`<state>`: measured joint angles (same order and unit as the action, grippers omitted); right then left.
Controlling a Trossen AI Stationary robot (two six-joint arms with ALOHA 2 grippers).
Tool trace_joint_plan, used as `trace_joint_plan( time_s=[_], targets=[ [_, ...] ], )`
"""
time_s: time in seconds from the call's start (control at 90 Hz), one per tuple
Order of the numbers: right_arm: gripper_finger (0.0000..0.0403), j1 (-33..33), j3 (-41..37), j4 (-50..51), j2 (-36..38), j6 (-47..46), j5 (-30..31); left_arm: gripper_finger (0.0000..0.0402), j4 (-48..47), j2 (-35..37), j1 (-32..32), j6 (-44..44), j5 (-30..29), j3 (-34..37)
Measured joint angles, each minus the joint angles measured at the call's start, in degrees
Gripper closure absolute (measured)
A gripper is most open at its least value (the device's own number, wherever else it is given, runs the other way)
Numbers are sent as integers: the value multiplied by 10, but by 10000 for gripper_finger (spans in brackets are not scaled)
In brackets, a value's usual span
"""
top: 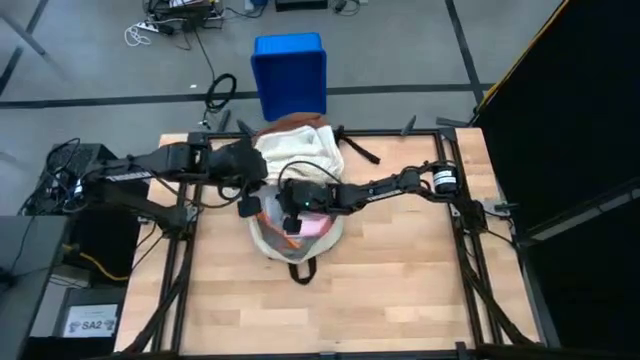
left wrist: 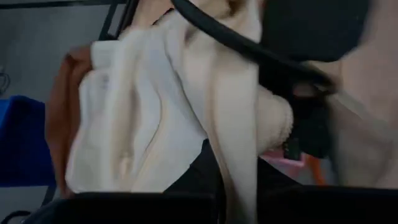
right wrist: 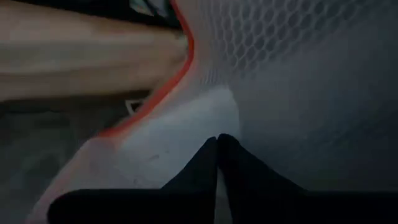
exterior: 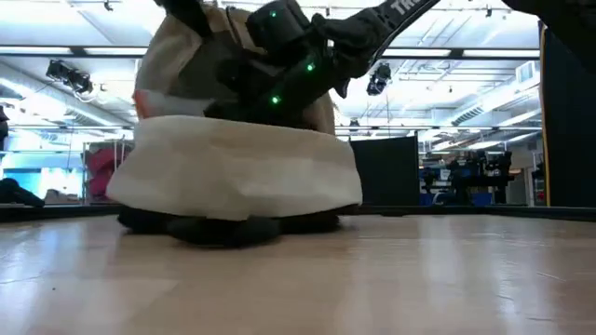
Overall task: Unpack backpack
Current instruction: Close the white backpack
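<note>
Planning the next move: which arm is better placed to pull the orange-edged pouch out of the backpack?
Probably the right. Its pincer looks shut on the orange-edged pouch inside the backpack. The left pincer is at the backpack's side, seemingly on fabric.

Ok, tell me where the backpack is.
In the high view the backpack lies at the table's far middle, between both arms, just in front of the blue bin on the floor.

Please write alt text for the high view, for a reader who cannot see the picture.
Seen from above, a cream-white backpack lies on a wooden table, and both dark robot arms reach into it. The left gripper is at its left edge; the right gripper is over its opening, by something pink. A blue bin stands on the floor beyond.
</note>
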<state>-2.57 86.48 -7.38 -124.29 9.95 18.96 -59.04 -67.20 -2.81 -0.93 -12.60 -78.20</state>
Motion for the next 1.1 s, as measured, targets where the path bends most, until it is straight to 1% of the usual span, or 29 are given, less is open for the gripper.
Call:
trace_joint_plan(
  time_s=[0.189, 0.311, 0.456, 0.556, 0.667, 0.767, 0.878, 0.978, 1.1],
  targets=[
    [403, -13, -1, 45, 0, -50, 18, 402, -29, 0, 33, 16, -13, -52],
    [403, -20, -1, 45, -1, -63, 30, 402, -33, -4, 49, 36, -10, -44],
    [403, -31, -2, 59, -2, -97, 30, 402, -46, -24, 79, 61, 13, -21],
    [403, -39, -2, 82, -2, -102, 29, 402, -44, -37, 106, 64, 9, -21],
    [403, -37, -4, 95, 2, -92, 28, 402, -48, -45, 116, 73, 4, -20],
    [403, -17, -6, 104, 23, -61, 23, 402, -46, -50, 117, 78, 9, -10],
    [403, 21, -5, 121, 67, -30, 18, 402, -39, -50, 117, 87, 13, 18],
    [403, 61, -4, 183, 100, -10, 20, 402, -25, -51, 118, 93, 23, 45],
    [403, 115, -5, 290, 127, -13, 46, 401, 17, -51, 138, 104, 34, 79]
  ],
)
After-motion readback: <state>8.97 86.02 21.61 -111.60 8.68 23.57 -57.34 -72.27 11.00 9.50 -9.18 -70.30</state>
